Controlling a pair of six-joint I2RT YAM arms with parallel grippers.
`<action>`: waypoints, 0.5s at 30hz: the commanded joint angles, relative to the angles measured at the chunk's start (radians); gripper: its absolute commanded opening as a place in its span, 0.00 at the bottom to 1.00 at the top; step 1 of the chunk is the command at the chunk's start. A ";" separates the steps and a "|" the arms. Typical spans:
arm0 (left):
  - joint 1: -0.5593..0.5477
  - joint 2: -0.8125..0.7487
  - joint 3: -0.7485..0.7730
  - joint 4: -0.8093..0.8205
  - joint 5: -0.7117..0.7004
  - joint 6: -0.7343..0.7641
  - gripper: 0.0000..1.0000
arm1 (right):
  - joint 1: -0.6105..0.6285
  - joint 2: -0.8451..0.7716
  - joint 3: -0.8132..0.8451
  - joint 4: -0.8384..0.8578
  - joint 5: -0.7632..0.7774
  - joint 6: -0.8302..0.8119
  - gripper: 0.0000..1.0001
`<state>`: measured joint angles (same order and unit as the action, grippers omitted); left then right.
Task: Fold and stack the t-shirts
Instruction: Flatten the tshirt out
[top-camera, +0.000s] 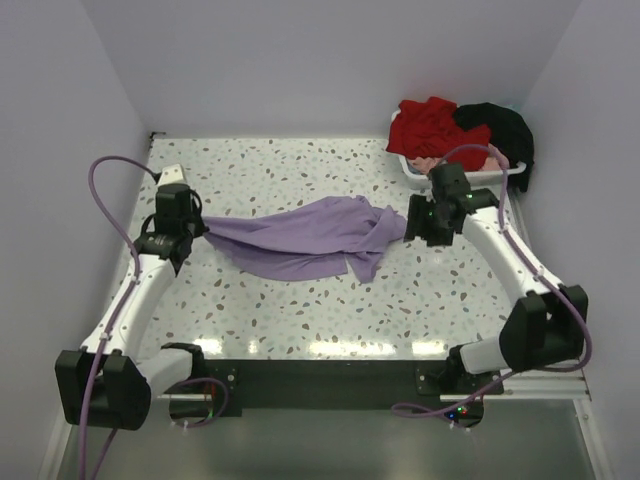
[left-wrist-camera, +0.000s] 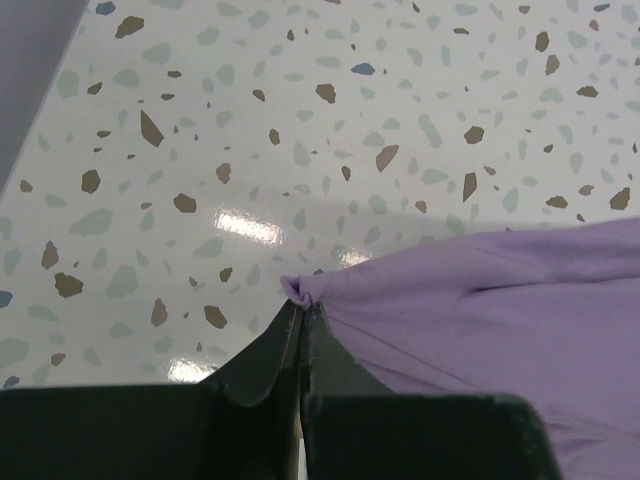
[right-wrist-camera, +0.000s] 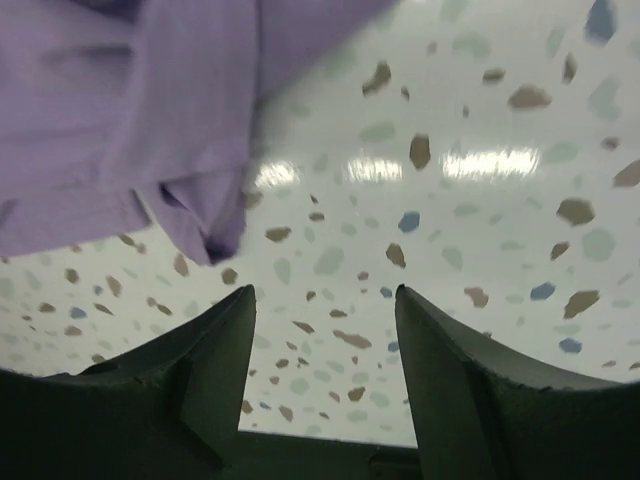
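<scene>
Spreading step: left pincer (left-wrist-camera: 300, 312) clamped on lavender t-shirt (left-wrist-camera: 480, 310) corner, right pincer (right-wrist-camera: 325, 300) wide & empty, cloth edge just ahead of it; next prob needs a grab there.

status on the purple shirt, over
left gripper shut on purple shirt edge. right gripper open, empty, beside it. shirt bunched, not yet folded. nothing blocking.

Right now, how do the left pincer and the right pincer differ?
The left pincer is shut; the right pincer is open. The left pinches an edge of the lavender t-shirt; the right holds nothing, with only bare table showing in its gap. Both are black and sit at opposite ends of that shirt.
</scene>
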<state>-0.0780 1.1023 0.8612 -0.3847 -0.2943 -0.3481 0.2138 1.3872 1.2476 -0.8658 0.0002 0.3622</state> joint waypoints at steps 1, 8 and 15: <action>0.009 -0.030 -0.028 0.006 -0.006 0.029 0.00 | -0.002 0.050 -0.140 0.108 -0.103 0.072 0.62; 0.012 -0.029 -0.063 -0.013 -0.057 0.064 0.00 | -0.076 0.190 -0.113 0.256 -0.169 0.092 0.62; 0.020 -0.012 -0.094 -0.003 -0.037 0.064 0.00 | -0.090 0.395 0.051 0.372 -0.230 0.155 0.60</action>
<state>-0.0692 1.0897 0.7719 -0.4072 -0.3218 -0.3088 0.1211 1.7241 1.2232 -0.5980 -0.1696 0.4725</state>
